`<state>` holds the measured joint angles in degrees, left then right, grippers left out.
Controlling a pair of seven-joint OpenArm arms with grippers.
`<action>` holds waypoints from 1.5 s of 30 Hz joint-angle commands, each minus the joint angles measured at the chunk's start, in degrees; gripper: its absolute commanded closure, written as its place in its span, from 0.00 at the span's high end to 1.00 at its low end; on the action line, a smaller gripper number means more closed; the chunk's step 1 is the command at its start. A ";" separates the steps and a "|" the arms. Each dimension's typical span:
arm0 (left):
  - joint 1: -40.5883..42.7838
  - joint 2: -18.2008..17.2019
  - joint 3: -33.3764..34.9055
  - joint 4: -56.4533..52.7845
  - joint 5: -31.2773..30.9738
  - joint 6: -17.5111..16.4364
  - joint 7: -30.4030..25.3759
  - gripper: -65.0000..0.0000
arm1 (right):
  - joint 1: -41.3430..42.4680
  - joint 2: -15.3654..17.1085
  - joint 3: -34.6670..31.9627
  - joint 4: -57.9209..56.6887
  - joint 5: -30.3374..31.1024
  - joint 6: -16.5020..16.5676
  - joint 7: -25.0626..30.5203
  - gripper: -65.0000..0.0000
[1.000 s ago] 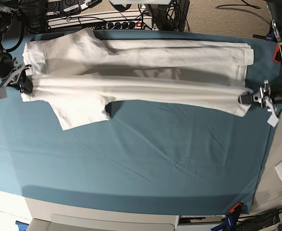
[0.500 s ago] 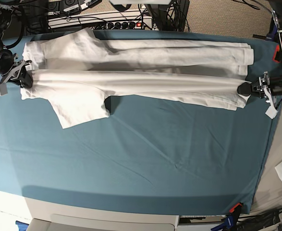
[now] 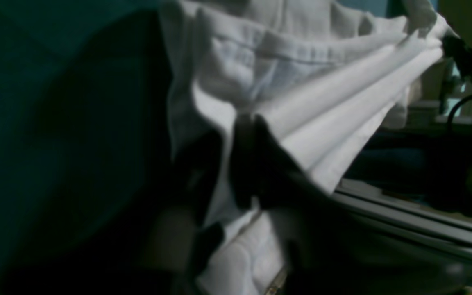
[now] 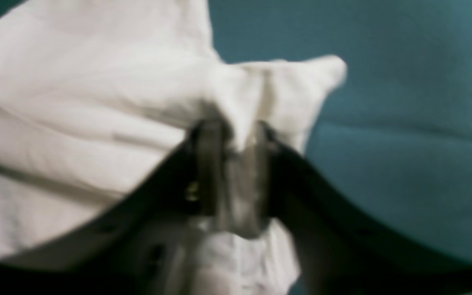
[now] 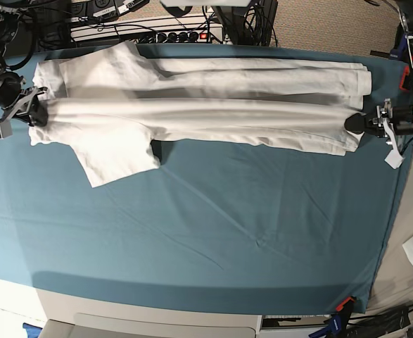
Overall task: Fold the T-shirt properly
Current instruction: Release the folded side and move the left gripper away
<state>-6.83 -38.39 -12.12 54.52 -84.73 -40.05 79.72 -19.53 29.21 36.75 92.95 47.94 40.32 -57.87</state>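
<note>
White T-shirt (image 5: 192, 98) lies stretched long across the far half of the teal table cover (image 5: 227, 232), its near long edge doubled over toward the far one, so that the body reads as a narrow band; one short sleeve (image 5: 118, 158) spills out toward the near side, apparently not yet tucked. Each end of the folded edge sits at an arm, which looks like the reason the cloth runs so straight and taut between them; the fold is being laid flat, I judge. At the hem end the left gripper (image 3: 246, 164) has cloth bunched between its dark fingers, drawn into ridges that fan away; whether it pinches or is letting go, I cannot tell. At the shoulder end the right gripper (image 4: 230, 155) shows a visible gap between its fingers with a peak of fabric standing in it, clamped rather than loose.
</note>
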 commanded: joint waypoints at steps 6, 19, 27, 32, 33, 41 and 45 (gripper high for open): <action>-0.61 -2.56 -0.44 4.26 -0.27 0.05 0.28 0.26 | 0.33 0.94 1.14 0.81 0.85 -0.32 2.69 0.34; -0.63 -7.34 -10.69 19.10 -0.27 0.05 0.28 0.26 | 11.47 -3.39 1.22 0.81 -7.10 -0.32 5.09 0.34; -0.63 -7.32 -13.14 19.47 -0.27 0.05 0.28 0.26 | 16.65 -8.33 1.11 0.74 -7.28 -0.32 5.64 0.34; -0.63 -7.34 -13.14 19.47 -0.27 0.05 0.28 0.26 | 16.52 -8.41 1.07 0.74 -1.16 -0.32 0.52 0.34; -0.63 -7.34 -13.14 19.47 -0.27 0.05 0.28 0.26 | 16.50 -8.39 1.09 0.74 0.02 -0.32 0.46 0.34; -0.61 -7.32 -13.14 19.47 -0.27 0.05 0.28 0.26 | 14.69 -8.41 1.07 0.74 3.23 -0.32 -10.10 0.34; -0.63 -7.32 -13.14 19.47 -0.27 0.05 0.28 0.26 | 9.62 -8.33 1.07 0.76 6.34 -0.32 -17.73 0.34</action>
<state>-6.52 -44.14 -24.67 73.21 -83.64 -39.92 80.58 -10.44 19.68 37.47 92.86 52.97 39.90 -76.55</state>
